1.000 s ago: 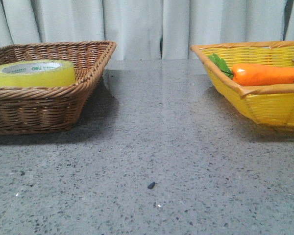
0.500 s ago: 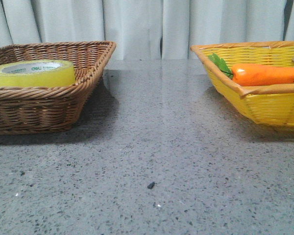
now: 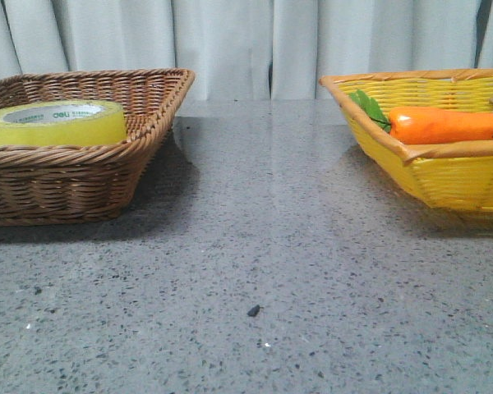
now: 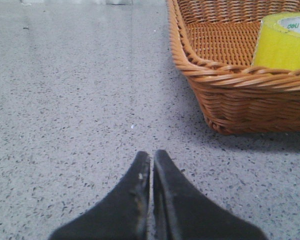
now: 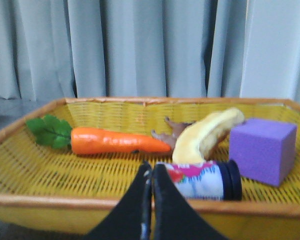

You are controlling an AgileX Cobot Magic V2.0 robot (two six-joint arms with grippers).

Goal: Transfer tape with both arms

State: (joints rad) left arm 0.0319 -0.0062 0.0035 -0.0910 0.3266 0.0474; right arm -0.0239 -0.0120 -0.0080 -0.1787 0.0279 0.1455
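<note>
The yellow tape roll [image 3: 55, 122] lies flat in the brown wicker basket [image 3: 107, 176] at the left of the front view. It also shows in the left wrist view [image 4: 284, 42], inside the same basket [image 4: 230, 95]. My left gripper [image 4: 152, 156] is shut and empty, low over the grey table beside the basket's outer wall. My right gripper [image 5: 151, 167] is shut and empty, in front of the yellow basket's near rim [image 5: 50, 201]. Neither arm shows in the front view.
The yellow basket [image 3: 444, 176] at the right holds an orange carrot [image 5: 117, 141] with green leaves, a banana [image 5: 207, 135], a purple cube [image 5: 262, 150] and a printed can [image 5: 202, 181]. A small dark speck [image 3: 253, 310] lies on the table. Curtains hang behind.
</note>
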